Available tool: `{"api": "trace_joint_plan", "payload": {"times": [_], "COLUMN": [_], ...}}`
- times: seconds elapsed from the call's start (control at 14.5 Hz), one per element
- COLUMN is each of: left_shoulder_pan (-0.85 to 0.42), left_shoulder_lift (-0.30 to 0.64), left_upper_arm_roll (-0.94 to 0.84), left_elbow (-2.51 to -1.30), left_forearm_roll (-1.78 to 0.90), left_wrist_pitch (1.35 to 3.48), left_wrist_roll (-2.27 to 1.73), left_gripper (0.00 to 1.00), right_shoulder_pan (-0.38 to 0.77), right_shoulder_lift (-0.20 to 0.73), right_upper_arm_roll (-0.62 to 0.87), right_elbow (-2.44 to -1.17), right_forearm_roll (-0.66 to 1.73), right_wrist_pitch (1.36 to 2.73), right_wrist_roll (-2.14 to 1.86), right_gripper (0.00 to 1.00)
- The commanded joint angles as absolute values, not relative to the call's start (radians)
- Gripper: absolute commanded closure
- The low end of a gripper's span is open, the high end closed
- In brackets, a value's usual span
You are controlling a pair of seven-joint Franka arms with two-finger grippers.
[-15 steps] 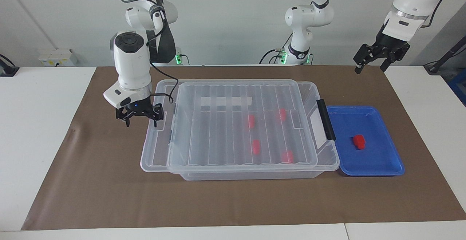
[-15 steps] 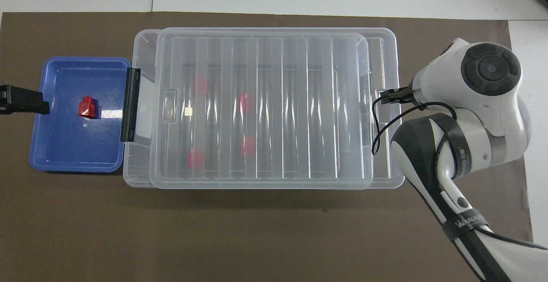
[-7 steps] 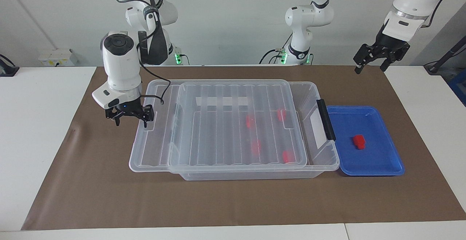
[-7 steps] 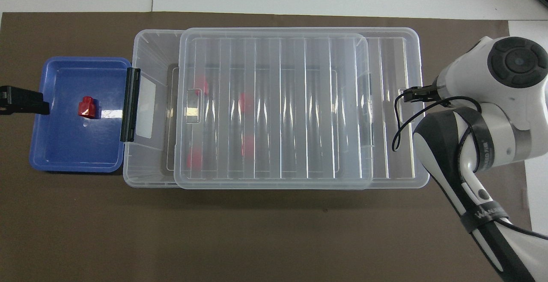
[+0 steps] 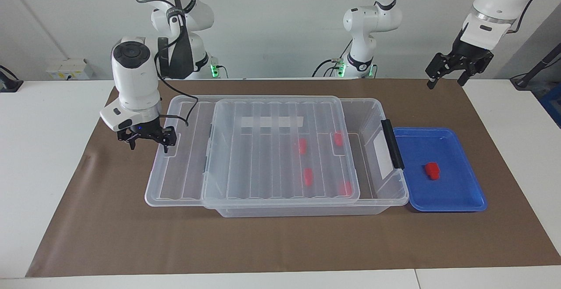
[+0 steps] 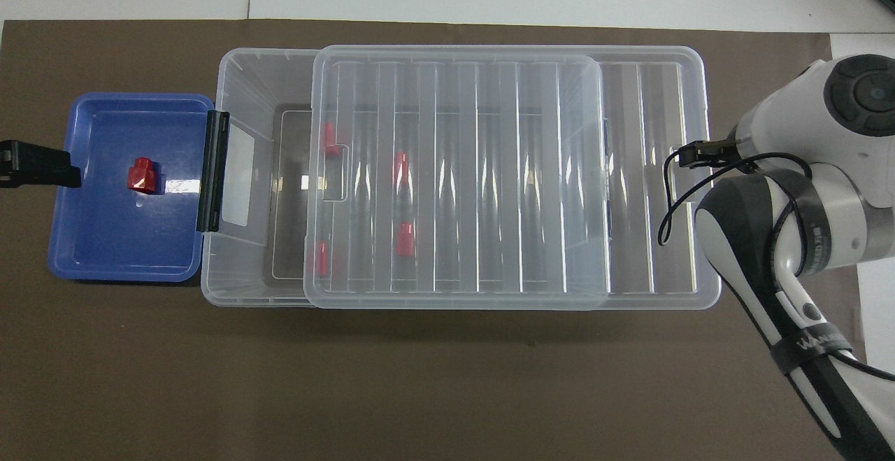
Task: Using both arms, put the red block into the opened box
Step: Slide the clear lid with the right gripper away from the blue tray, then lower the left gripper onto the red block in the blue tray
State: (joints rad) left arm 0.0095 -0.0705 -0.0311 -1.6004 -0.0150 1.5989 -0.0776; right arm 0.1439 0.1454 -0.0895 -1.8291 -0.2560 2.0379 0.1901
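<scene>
A red block (image 5: 433,170) (image 6: 143,174) lies in the blue tray (image 5: 456,192). The clear box (image 5: 390,199) (image 6: 241,76) holds several more red blocks (image 5: 308,176). Its ribbed lid (image 5: 280,148) (image 6: 489,181) is slid toward the right arm's end and overhangs the box there. This leaves the end by the black handle bar (image 5: 392,144) uncovered. My right gripper (image 5: 147,143) is open and low at the lid's overhanging end, with one fingertip (image 5: 166,148) down on the lid's rim. My left gripper (image 5: 447,80) (image 6: 42,165) hangs open, high over the tray's outer edge.
A brown mat (image 5: 280,245) covers the table under the box and tray. The blue tray (image 6: 105,251) stands against the box's handle end. A wall socket box (image 5: 68,68) sits on the white table at the right arm's end.
My right gripper has moved toward the right arm's end of the table and the lid has slid along with it, baring more of the box at the handle end. The left arm has stayed put.
</scene>
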Motion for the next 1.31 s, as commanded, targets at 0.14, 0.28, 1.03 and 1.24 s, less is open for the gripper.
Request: {"api": "trace_joint_plan", "payload": {"times": [0.14,0.28,1.03,1.24], "left_shoulder_pan": [0.009,0.014,0.061,0.078], "left_shoulder_lift": [-0.100,-0.098,-0.135,-0.069], "left_upper_arm_roll": [-0.035,-0.034,-0.032,-0.032], "left_elbow": [-1.631,-1.629,-1.966,-2.054], "left_forearm_roll": [-0.012,-0.012,-0.012,-0.012], "left_wrist_pitch": [1.594,1.615,2.132,2.290], "left_wrist_roll": [-0.087,-0.090,-0.074,-0.072], "left_gripper": [0.00,0.00,0.00,0.00], "right_shoulder_pan": [0.112,0.097,0.054,0.051], "right_shoulder_lift": [0.129,0.123,0.104,0.103], "right_upper_arm_roll": [-0.084,-0.084,-0.086,-0.086], "right_elbow": [-1.821,-1.821,-1.821,-1.821], "right_forearm_roll": [-0.291,-0.296,-0.316,-0.322], "right_wrist_pitch": [1.991,1.985,1.970,1.970], "right_wrist_roll": [0.187,0.175,0.140,0.138], "right_gripper": [0.00,0.00,0.00,0.00]}}
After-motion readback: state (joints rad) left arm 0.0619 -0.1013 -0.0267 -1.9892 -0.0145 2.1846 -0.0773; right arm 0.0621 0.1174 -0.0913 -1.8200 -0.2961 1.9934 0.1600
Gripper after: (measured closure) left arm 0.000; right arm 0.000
